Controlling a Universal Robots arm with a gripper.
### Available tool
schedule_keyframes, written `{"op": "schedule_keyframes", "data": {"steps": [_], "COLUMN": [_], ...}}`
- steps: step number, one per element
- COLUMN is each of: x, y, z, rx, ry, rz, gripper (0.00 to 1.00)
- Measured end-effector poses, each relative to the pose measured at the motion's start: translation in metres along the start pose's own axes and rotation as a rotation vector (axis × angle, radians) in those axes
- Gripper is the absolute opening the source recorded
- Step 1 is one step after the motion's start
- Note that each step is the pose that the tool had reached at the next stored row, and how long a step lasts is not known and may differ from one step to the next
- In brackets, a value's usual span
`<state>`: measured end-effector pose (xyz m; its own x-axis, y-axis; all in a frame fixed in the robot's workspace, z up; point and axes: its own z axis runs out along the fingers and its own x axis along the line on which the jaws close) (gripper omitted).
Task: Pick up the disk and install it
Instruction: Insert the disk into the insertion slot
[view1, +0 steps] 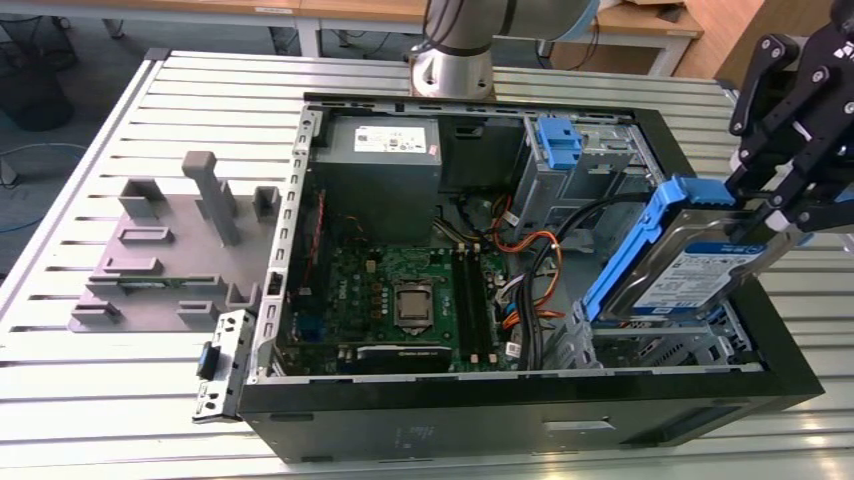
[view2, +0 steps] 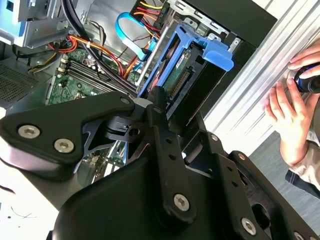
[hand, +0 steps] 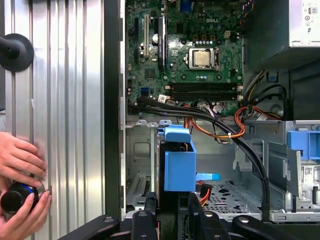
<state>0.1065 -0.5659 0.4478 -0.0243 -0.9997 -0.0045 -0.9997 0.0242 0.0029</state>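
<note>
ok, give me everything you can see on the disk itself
The disk is a flat silver metal hard drive with a white-and-blue label, framed by a blue plastic bracket with a tab at its top end. The gripper is shut on its upper end and holds it tilted, nearly on edge, with its lower end down inside the open computer case, at the corner on the exterior view's right, over a metal bay. In both wrist views the blue bracket shows just beyond the fingers.

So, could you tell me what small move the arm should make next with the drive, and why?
Probably ease it straight down: the gripper holds the disk tilted, its lower end at the drive cage in the computer case but not seated.
</note>
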Motion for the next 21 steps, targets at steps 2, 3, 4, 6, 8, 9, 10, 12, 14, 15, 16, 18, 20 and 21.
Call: {"op": "schedule_keyframes", "data": {"steps": [2, 3, 4, 6, 8, 9, 10, 12, 14, 15, 16, 18, 20, 21], "x": [0.0, 0.0001, 0.0001, 0.0001, 0.0001, 0.0001, 0.0001, 0.0002, 0.0002, 0.0002, 0.0002, 0.0002, 0.0002, 0.0002], "y": [0.0, 0.0, 0.0, 0.0, 0.0, 0.0, 0.0, -0.0001, -0.0001, -0.0001, -0.0001, -0.0001, -0.0001, -0.0001], "z": [0.0027, 0.0044, 0.006, 0.0096, 0.0132, 0.015, 0.0169, 0.0205, 0.0241, 0.0259, 0.0279, 0.0315, 0.0351, 0.0369], "rx": [0.0002, 0.0003, 0.0003, 0.0003, 0.0003, 0.0003, 0.0003, 0.0003, 0.0003, 0.0003, 0.0003, 0.0003, 0.0003, 0.0003], "ry": [-0.0001, -0.0002, -0.0002, -0.0001, 0.0001, 0.0001, 0.0001, 0.0001, 0.0003, 0.0003, 0.0002, 0.0001, 0.0002, 0.0002], "rz": [0.0, 0.0, 0.0, 0.0, 0.0, 0.0, 0.0, 0.0, 0.0, 0.0, 0.0, 0.0, 0.0, 0.0], "gripper": [0.35, 0.35, 0.35, 0.35, 0.35, 0.35, 0.35, 0.35, 0.35, 0.35, 0.35, 0.35, 0.35, 0.35]}}
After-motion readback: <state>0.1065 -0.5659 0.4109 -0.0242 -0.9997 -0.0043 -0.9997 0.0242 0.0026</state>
